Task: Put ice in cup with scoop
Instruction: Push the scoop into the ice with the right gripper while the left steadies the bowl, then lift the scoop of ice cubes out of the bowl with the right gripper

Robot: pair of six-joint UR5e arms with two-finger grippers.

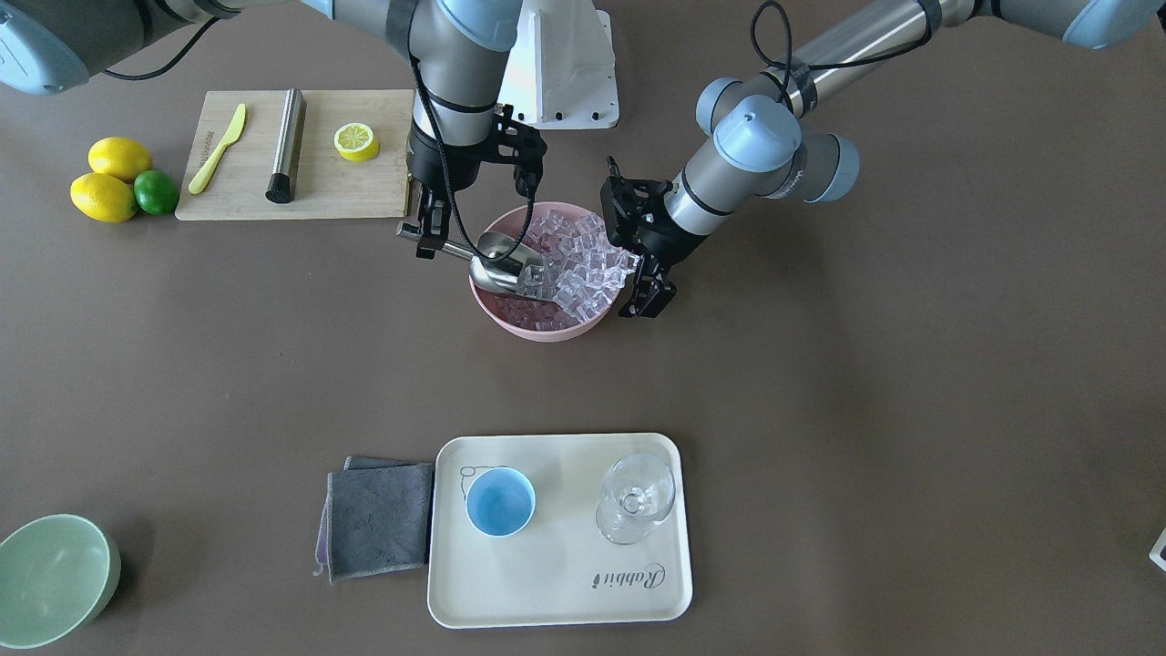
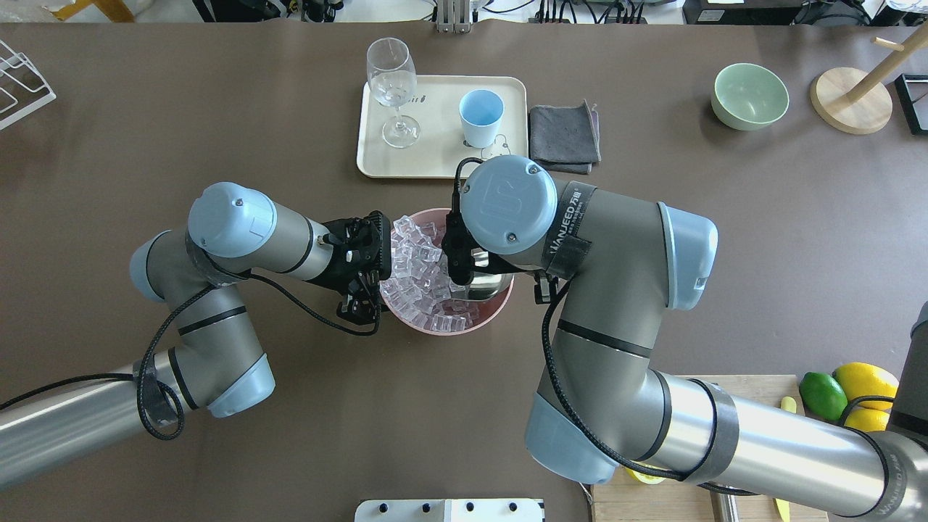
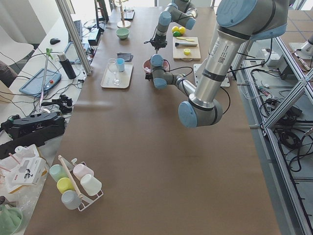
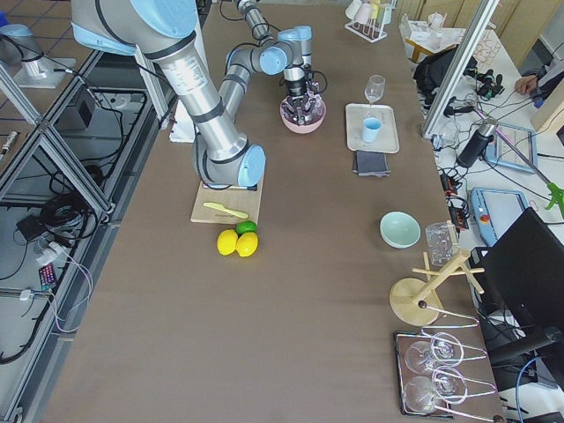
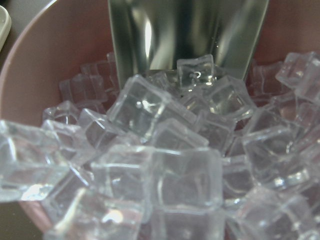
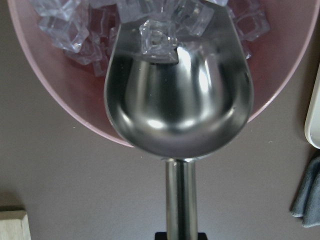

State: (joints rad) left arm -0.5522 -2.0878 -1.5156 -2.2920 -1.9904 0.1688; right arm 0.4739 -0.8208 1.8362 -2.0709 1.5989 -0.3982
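The silver scoop (image 1: pixel 501 264) lies tilted in the pink bowl (image 1: pixel 537 330), its mouth pushed into the heap of clear ice (image 1: pixel 583 264). My right gripper (image 1: pixel 428 239) is shut on the scoop's handle just outside the bowl. In the right wrist view the scoop (image 6: pixel 177 100) holds several ice cubes (image 6: pixel 157 37) at its mouth. My left gripper (image 1: pixel 649 299) is at the bowl's opposite rim; I cannot tell whether it grips it. The left wrist view shows ice (image 5: pixel 165 160) and the scoop (image 5: pixel 185 35). The light-blue cup (image 1: pixel 500 501) stands empty on the tray (image 1: pixel 565 583).
A clear stemmed glass (image 1: pixel 635 499) stands on the tray beside the cup. A grey cloth (image 1: pixel 378 519) lies next to the tray. A pale green bowl (image 1: pixel 55 579) is at the table's corner. A cutting board (image 1: pixel 364 191) carries a steel cylinder (image 1: pixel 287 141), with lemons (image 1: pixel 105 196) beside it.
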